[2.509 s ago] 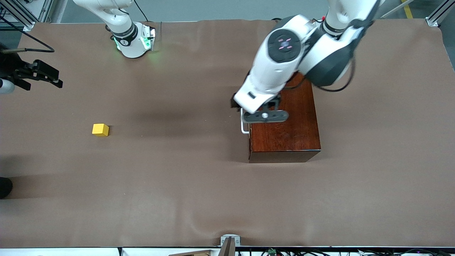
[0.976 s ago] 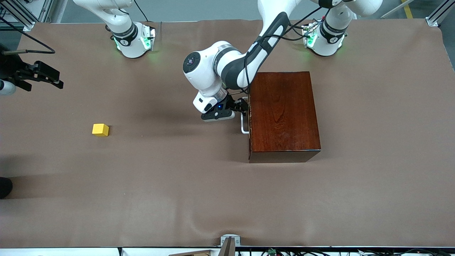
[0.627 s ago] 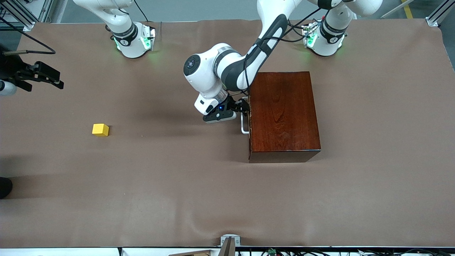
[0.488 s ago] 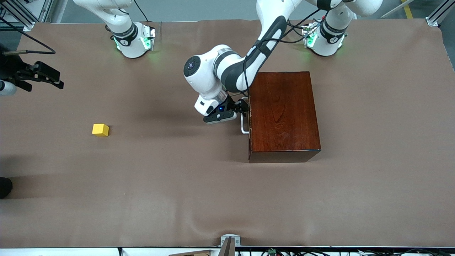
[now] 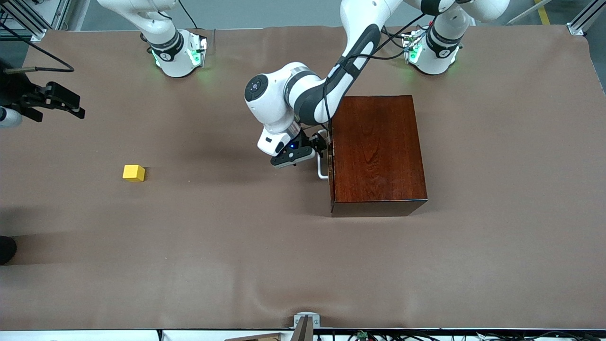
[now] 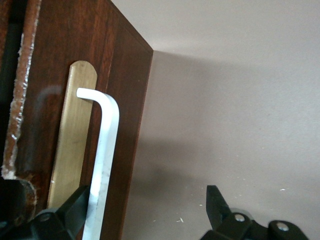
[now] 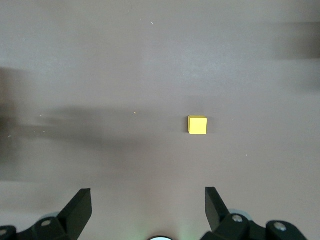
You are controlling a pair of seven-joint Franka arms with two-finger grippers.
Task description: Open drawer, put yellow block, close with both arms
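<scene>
The drawer (image 6: pixel 122 95) is the dark front face of the mahogany box (image 5: pixel 378 151), and a narrow gap shows along its edge. Its white handle (image 5: pixel 322 169) (image 6: pixel 106 150) runs past one finger (image 6: pixel 75 207) of my left gripper (image 5: pixel 321 143) (image 6: pixel 147 207). That gripper is open, with the bar just inside that finger. The yellow block (image 5: pixel 134 173) (image 7: pixel 197 125) lies on the table toward the right arm's end. My right gripper (image 5: pixel 66 103) (image 7: pixel 147 210) hangs open, high over the table at that end, holding nothing.
A brown mat (image 5: pixel 265 255) covers the whole table. A small metal bracket (image 5: pixel 306 321) sits at the table edge nearest the front camera. The arms' green-lit bases (image 5: pixel 177 54) stand along the table edge farthest from that camera.
My left arm came down from over the box to the drawer front, then drew slightly toward the right arm's end; the handle shifted with it. The right arm and block stayed still.
</scene>
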